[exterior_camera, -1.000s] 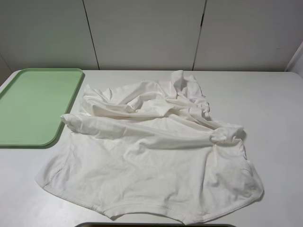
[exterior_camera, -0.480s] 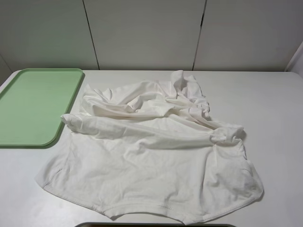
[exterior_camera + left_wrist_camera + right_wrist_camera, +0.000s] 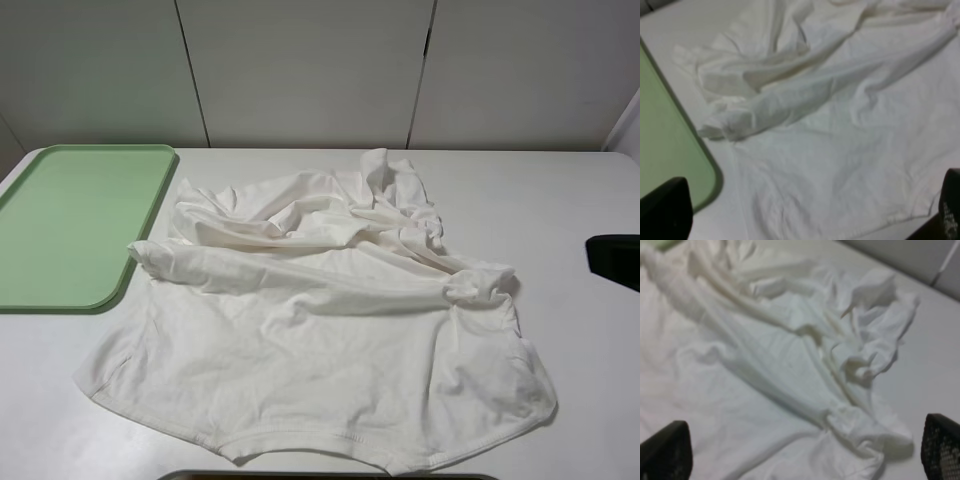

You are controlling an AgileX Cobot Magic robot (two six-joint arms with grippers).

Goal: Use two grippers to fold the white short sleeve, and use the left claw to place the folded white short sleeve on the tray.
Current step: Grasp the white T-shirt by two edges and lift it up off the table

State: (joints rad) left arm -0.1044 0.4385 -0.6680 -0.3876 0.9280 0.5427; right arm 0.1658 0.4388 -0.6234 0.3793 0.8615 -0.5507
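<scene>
White table (image 3: 565,190) under shirt (image 3: 320,350); green tray (image 3: 70,220)

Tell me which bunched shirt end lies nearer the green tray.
The rolled end on the overhead view's left, beside the tray; the other knot lies far right.

a plain white worktop (image 3: 570,190) is stretching across the whole scene. behind it, pale wall panels (image 3: 305,70) are standing upright, and thin dark seams (image 3: 192,75) are running down between them. a dark narrow strip (image 3: 330,476) is showing at the near edge of the worktop, too cropped to identify.
</scene>
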